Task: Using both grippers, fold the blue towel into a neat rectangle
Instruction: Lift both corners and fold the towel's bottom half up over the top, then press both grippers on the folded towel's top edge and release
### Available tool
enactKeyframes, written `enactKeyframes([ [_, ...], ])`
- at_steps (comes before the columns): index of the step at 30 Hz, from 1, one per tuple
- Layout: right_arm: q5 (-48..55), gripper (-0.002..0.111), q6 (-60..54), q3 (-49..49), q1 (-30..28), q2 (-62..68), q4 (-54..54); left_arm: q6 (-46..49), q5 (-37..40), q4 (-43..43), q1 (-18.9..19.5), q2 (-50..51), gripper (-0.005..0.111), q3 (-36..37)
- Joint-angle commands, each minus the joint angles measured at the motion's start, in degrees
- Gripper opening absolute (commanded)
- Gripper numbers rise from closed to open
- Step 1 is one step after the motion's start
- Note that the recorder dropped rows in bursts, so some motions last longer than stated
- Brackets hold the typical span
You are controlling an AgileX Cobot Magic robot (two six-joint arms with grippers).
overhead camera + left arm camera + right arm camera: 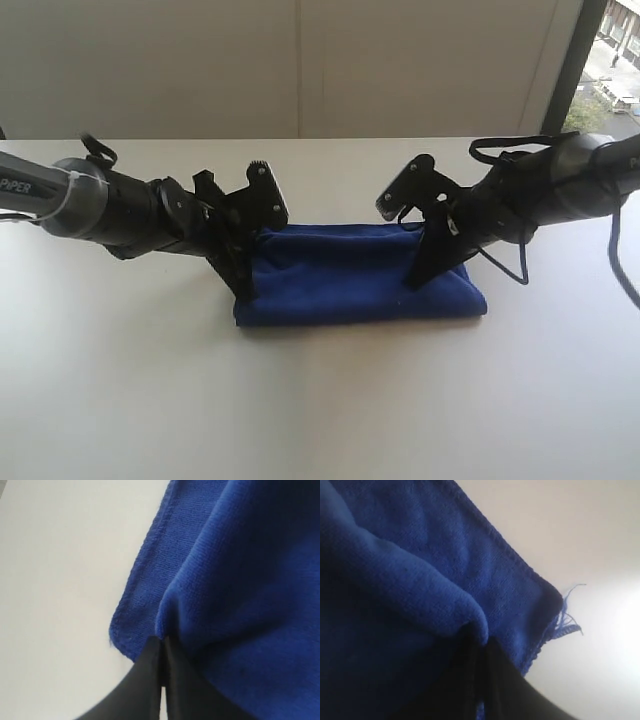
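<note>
Listing, largest item first: bench point(320, 400), pale and plain, filling the exterior view from its far edge to its near edge.

Blue towel point(350, 275): lying about midway between the left and right edges of the bench, nearer the far edge than the near one; doubled over into a long band, rounded fold line toward the near edge, long sides running left to right; outline roughly rectangular, near-right corner bulging a little.

Left arm point(110, 210) and right arm point(540, 195): reaching in from the left and right edges, each slanting down to one end of the band.

Left gripper point(243, 288): at the towel's left end; jaws closed, a pinch of the upper layer caught at the tips per the left wrist view.

Right gripper point(413, 280): near the towel's right end, just inboard of it; jaws closed on a puckered ridge of the upper layer per the right wrist view.

Hem point(142, 570): stitched border of the lower layer, showing beyond the upper layer at both ends; layers therefore not flush.

Frayed thread point(567, 620): loose strands at the lower layer's corner, right end.

Progress, as judged: one fold looks laid down, so the task seems well under way; left to do are letting go of the cloth, squaring the offset edges, and perhaps a second fold to shorten the band.
</note>
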Motion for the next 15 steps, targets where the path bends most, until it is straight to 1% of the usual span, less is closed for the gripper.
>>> enactKeyframes([
  [1,-0.5,0.0,0.27,-0.35,-0.73,0.73,-0.55,-0.03,0.02,-0.36,-0.31,0.18,0.002,-0.3],
  [4,-0.71,0.0,0.27,-0.35,-1.25,0.77,-0.55,-0.03,-0.98,-0.36,-0.31,0.18,0.01,-0.3],
  [9,-0.17,0.0,0.27,-0.35,-2.98,0.77,-0.55,-0.03,-7.07,-0.26,-0.31,0.18,0.032,-0.3],
  [12,-0.17,0.001,0.38,-0.35,-3.59,0.77,-0.55,-0.03,-10.14,1.7,-0.31,0.18,0.044,-0.3],
  [15,-0.47,0.009,0.38,-0.35,-3.82,0.77,-0.55,-0.03,-10.68,2.58,-0.31,0.18,0.048,-0.3],
])
